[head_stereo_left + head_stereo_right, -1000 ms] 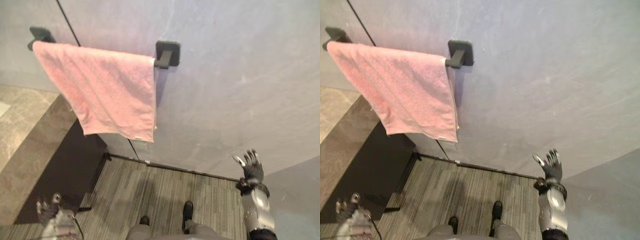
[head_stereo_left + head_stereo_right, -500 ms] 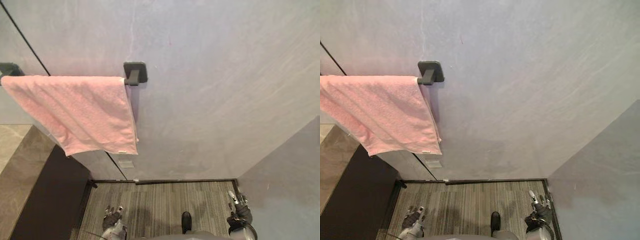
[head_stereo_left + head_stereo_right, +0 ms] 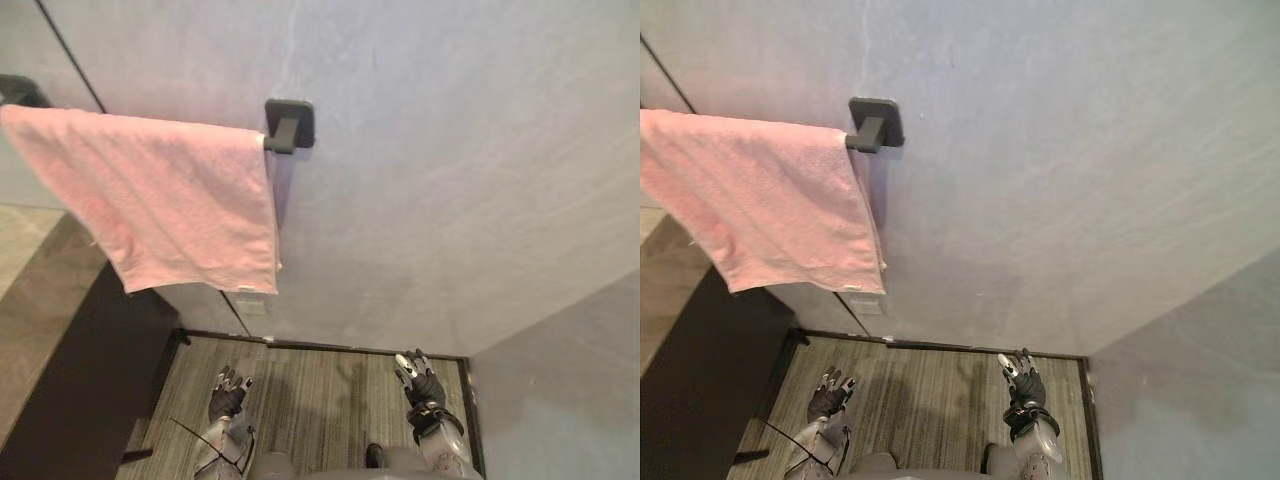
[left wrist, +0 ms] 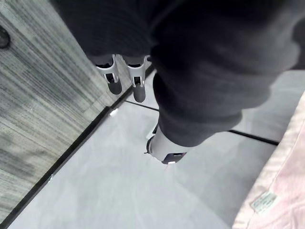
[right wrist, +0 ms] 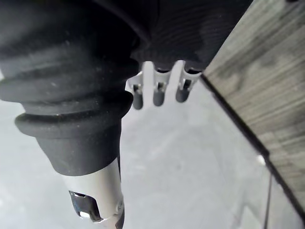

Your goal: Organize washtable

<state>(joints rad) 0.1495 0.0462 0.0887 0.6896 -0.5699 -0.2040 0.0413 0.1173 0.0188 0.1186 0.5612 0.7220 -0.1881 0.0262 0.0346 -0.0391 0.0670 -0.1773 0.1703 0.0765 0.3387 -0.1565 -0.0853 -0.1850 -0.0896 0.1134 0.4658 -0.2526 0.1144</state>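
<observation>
Both hands low over the floor, close to the wall: left hand and right hand, fingers relaxed and spread, holding nothing. Pink towel hangs askew from the towel bar bracket, well above them. Washtable surface lies off left. Risk: a one-handed upward tug could drag the towel off, or fingers could strike the wall.

Items counted on inspection. Pink towel: one, hung on the wall. Dark square wall mounts: two, the right mount at the towel's right end and the left mount at its left end. White label on the towel's lower hem: one. Small wall plate beneath the towel: one. Stone-topped counter with dark front: one. Robot hands: two, the left hand and the right hand.
</observation>
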